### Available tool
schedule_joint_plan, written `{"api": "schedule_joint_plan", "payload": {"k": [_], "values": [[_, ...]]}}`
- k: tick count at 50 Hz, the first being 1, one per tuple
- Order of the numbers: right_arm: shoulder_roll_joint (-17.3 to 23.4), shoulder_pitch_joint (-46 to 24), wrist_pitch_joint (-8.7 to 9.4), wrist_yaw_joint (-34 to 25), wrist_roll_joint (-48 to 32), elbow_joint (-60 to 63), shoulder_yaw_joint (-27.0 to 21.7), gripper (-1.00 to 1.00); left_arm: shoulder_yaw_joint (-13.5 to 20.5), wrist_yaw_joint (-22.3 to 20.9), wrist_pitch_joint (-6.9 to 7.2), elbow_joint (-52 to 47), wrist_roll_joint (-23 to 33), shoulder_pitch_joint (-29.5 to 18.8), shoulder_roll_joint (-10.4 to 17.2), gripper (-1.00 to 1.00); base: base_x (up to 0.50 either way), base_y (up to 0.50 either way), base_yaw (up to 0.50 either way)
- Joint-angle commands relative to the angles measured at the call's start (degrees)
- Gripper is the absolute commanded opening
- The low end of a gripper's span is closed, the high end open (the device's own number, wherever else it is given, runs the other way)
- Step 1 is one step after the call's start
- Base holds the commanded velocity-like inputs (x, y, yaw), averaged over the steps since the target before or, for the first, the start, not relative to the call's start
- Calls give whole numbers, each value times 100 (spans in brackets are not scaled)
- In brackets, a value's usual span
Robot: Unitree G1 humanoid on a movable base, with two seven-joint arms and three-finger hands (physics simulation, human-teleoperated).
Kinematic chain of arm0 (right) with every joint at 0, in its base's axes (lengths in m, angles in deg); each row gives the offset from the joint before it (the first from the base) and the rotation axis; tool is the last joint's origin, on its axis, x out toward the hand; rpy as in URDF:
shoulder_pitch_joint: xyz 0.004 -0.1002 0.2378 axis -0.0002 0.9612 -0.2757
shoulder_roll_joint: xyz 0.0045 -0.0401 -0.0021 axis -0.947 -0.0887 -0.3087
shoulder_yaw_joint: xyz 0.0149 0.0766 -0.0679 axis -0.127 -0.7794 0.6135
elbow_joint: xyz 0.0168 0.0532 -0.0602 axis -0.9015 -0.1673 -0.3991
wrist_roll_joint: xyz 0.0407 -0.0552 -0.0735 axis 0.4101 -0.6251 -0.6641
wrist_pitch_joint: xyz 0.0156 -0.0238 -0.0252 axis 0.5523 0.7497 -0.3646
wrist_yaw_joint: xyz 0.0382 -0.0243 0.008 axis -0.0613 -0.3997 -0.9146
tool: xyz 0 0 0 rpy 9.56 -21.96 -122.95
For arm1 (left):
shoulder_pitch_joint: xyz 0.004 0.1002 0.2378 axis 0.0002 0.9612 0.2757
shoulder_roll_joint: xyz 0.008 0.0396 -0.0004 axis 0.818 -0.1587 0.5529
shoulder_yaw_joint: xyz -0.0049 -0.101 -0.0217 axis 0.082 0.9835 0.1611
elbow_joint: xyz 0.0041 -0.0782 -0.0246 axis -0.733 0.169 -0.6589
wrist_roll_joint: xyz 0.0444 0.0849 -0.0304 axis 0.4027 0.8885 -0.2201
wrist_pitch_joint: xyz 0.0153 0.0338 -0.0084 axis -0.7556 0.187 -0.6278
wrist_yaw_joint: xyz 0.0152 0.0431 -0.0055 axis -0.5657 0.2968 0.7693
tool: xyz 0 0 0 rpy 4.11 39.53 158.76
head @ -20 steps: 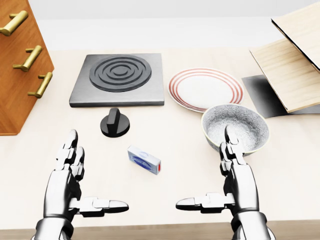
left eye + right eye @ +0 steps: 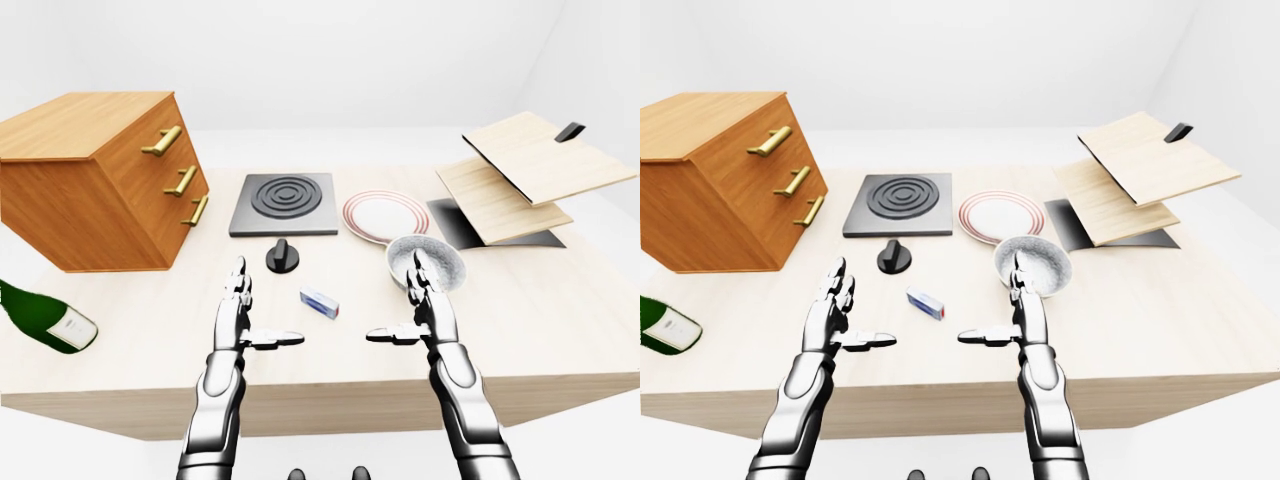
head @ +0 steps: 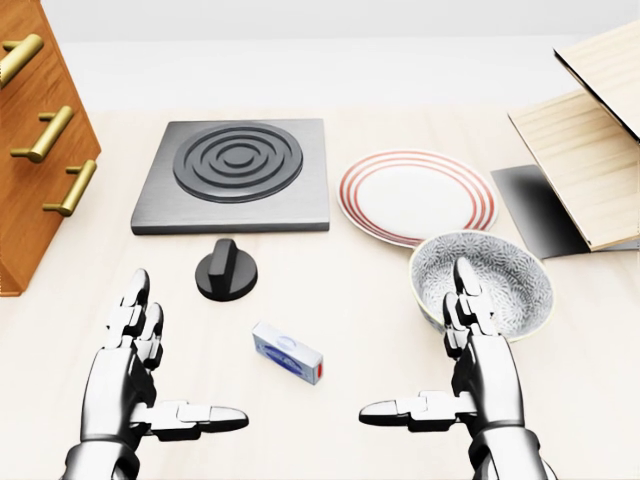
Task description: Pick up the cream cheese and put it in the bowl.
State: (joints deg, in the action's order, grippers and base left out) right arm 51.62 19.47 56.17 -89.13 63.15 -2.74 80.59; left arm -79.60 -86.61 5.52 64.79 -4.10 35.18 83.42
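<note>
The cream cheese [image 3: 287, 352] is a small blue and white box with a red end, lying flat on the light wooden table between my two hands. The bowl [image 3: 483, 283] is grey and speckled, upright at the right of the head view, just above my right hand. My left hand [image 3: 160, 370] is open, fingers up and thumb pointing right, to the left of the box. My right hand [image 3: 445, 365] is open, thumb pointing left, to the right of the box, with its fingertips over the bowl's near rim. Neither hand touches the box.
A black knob [image 3: 226, 271] lies above the box. A grey hob plate [image 3: 235, 173] and a red-rimmed plate [image 3: 417, 195] lie higher up. A wooden drawer cabinet [image 2: 95, 180] stands at the left, a green bottle [image 2: 45, 318] lies below it, and wooden boards [image 2: 520, 175] are at the right.
</note>
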Motion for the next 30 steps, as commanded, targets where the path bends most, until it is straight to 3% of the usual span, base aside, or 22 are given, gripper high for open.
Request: {"api": "schedule_joint_plan", "payload": {"k": [1,2,11,15,19,24,30], "values": [[3,-59,-57,-27,5,-104,1,100,57,-37,-48,161,-65,-89,24,100,50,0,0],[5,-58,-200,-18,-55,-119,24,100,56,-44,-54,170,-70,-88,26,100,50,0,0],[-33,-38,-220,22,-245,32,151,100,81,-47,-121,336,-99,-152,42,100,4,0,0],[-83,-64,-162,0,-377,257,328,100,101,-50,-132,403,-122,-200,56,100,0,0,0],[-187,-177,160,14,-646,659,622,100,125,-60,-68,334,-146,-202,77,100,0,0,0],[-290,-473,233,102,-988,578,836,100,176,-68,-16,294,-182,-218,102,100,0,0,0],[-424,-876,78,186,-1329,92,996,100,221,-55,-71,441,-184,-314,133,100,0,0,0]]}}
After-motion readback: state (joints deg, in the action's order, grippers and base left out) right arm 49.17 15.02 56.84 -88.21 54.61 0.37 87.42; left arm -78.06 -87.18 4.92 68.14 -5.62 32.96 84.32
